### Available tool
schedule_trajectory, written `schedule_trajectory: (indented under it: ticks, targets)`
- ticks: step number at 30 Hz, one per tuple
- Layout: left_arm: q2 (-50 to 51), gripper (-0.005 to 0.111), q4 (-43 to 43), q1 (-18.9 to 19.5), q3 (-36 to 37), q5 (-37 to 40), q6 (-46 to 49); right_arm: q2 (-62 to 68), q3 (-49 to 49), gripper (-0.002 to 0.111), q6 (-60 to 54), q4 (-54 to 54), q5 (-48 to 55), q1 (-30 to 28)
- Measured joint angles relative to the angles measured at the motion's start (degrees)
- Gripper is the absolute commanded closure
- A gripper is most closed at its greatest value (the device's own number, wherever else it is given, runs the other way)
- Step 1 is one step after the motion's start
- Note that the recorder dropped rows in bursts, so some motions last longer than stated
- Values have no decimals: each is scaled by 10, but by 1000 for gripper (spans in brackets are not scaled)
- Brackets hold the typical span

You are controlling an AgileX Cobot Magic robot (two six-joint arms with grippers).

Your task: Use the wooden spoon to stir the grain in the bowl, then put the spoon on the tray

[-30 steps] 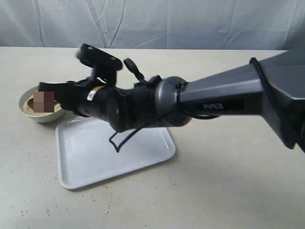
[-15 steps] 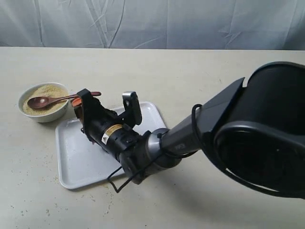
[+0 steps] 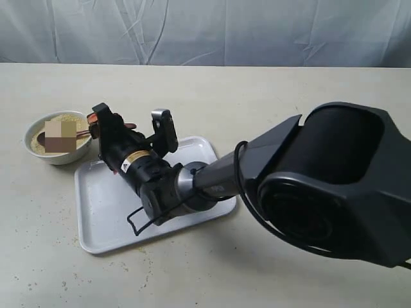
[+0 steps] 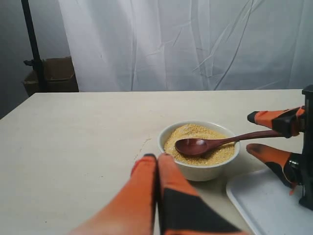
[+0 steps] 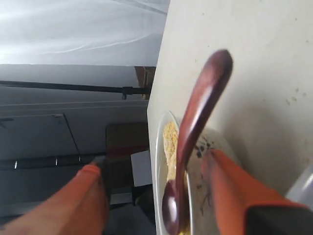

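Observation:
The white bowl point(image 3: 40, 151) stands at the table's left, holding yellow-tan grain point(image 3: 65, 117). The wooden spoon point(image 4: 210, 144) lies with its head on the grain point(image 4: 188, 131) and its handle over the bowl's point(image 4: 195, 171) rim toward the tray point(image 3: 109, 218). My right gripper point(image 3: 97, 133) is open, one finger on each side of the handle's end without pinching it. In the right wrist view the spoon point(image 5: 195, 122) runs between the orange fingers point(image 5: 230, 196) of the right gripper point(image 5: 154, 164). My left gripper point(image 4: 156, 157) is shut and empty, well away from the bowl.
The right arm's dark body point(image 3: 167, 183) lies low across the tray. Loose grains speckle the table by the tray's front left corner point(image 3: 70, 276). A white curtain hangs behind the table. A cardboard box point(image 4: 51, 73) and a black stand point(image 4: 32, 44) are beyond the far edge.
The right gripper drew back from over the bowl, leaving the spoon lying in the grain. It then edged toward the bowl again, with the handle's end between its fingers.

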Motion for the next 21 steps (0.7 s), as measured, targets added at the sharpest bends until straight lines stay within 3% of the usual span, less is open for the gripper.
schedule_trajectory:
  ticks: [9,16,21]
  targets:
    - [0,106,0,0,0,0,0,26,-51,53,-20,23,21,-22]
    - [0,106,0,0,0,0,0,28,-52,92,-36,29,15,-26]
    - [0,106,0,0,0,0,0,28,-52,103,-58,61,6,-26]
